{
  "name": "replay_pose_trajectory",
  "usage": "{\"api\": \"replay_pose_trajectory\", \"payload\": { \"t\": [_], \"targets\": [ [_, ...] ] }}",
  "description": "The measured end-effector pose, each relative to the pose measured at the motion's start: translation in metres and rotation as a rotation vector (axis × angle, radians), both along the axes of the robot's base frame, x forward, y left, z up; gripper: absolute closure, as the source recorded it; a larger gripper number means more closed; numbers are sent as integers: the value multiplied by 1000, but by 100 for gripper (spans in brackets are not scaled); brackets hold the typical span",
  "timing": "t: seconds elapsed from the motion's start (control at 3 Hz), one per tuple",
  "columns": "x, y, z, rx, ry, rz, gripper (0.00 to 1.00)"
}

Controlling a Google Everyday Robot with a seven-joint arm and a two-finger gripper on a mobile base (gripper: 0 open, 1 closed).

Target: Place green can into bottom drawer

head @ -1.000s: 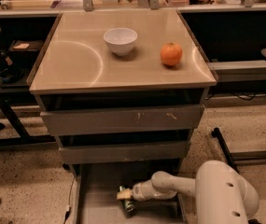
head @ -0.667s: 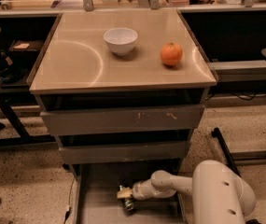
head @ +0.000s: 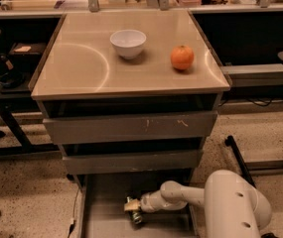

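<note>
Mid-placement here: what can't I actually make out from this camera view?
All in the camera view:
The small shiny green can: partly hidden by the hand, low inside the grey metal bottom drawer; unclear whether it touches the floor.
Drawer's front: cut off by the picture's lower edge.
Drawer's right side: covered by the white robot arm.

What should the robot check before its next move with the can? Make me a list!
1. Bottom drawer pulled open: ok.
2. Hand down inside that drawer: ok.
3. Can at the hand, over the drawer floor: ok.
4. Can resting on the floor: cannot tell.
5. Middle drawer not blocking the arm: ok.
</note>
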State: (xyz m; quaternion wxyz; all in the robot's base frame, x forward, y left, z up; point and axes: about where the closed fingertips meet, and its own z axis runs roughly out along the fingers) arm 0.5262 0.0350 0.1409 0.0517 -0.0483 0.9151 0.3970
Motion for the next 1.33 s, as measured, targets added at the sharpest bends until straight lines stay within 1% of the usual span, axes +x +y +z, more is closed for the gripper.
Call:
{"api": "replay_pose_trajectory", "payload": {
  "t": [0.67, 1.0, 1.33],
  "targets": [
    [0, 0, 0, 0, 0, 0, 12],
    [0, 0, 0, 0, 0, 0, 0],
    [0, 0, 5, 0, 0, 0, 0]
  ]
}}
